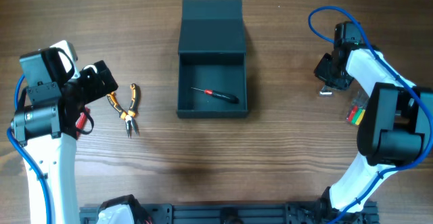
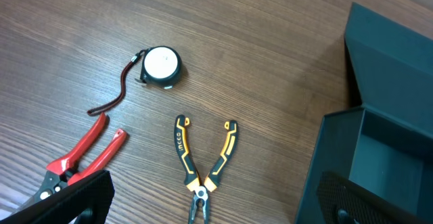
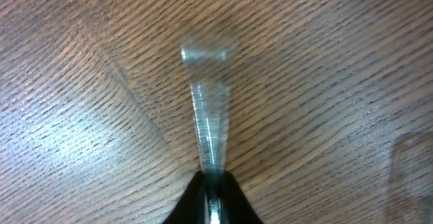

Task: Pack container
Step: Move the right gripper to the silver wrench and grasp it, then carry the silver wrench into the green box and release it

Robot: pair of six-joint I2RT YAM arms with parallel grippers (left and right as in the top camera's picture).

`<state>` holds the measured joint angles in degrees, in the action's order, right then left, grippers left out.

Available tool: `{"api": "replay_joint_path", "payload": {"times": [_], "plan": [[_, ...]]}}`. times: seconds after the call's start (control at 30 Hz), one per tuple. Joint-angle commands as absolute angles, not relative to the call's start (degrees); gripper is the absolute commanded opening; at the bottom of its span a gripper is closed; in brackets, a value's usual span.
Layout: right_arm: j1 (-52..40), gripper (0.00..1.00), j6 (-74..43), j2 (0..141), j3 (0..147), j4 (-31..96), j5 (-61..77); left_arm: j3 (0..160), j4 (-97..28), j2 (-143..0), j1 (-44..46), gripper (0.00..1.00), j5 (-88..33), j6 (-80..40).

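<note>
**Open box part-filled; right arm carries a silvery piece, left arm hovers over the tools**

Overhead: the dark teal-grey matte rectangular container [image 1: 212, 112] sits mid-table toward the far edge, its hinged lid [image 1: 212, 24] thrown back flat, presumably so the cavity is free for loading; a slim red-and-black screwdriver [image 1: 215, 94] lies inside; the right gripper [image 1: 327, 82] is well to the container's right with a small silvery piece [image 1: 326, 91] at its tip; red, green and yellow items [image 1: 354, 113] peep from under that arm, too hidden to name; the left gripper [image 1: 101, 82] is near the orange-and-black pliers [image 1: 128, 109].

Left wrist: its fingers stand wide apart, empty, over the splayed pliers; red-handled cutters [image 2: 81, 149] lie just beside them, a round white-faced tape measure [image 2: 162, 65] farther off; the container's corner rises at the right, with bare wood between.

Right wrist: the fingers are pinched onto the narrow end of the silvery piece, which is blurred; gripping it by the end probably leaves it free to be lowered in; no box wall is in view.
</note>
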<state>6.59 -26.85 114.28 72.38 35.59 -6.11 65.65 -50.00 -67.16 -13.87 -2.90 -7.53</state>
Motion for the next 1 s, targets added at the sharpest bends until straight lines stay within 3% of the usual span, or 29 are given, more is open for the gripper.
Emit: {"api": "replay_joint_path", "payload": {"times": [0.0,0.6,0.83,0.97], "plan": [[6.4,0.04,-26.8,118.0,71.5,35.8,-2.9,66.8,-50.0,-66.3,-13.6,1.00,-3.6,-6.2],[5.2,0.04,-11.5,112.0,78.6,40.7,7.7,66.8,-50.0,-66.3,-13.6,1.00,-3.6,-6.2],[-0.4,0.04,-2.2,102.4,85.6,46.4,7.6,66.8,-50.0,-66.3,-13.6,1.00,-3.6,-6.2],[-7.1,0.04,9.8,96.8,90.7,51.9,7.8,66.8,-50.0,-66.3,-13.6,1.00,-3.6,-6.2]]}}
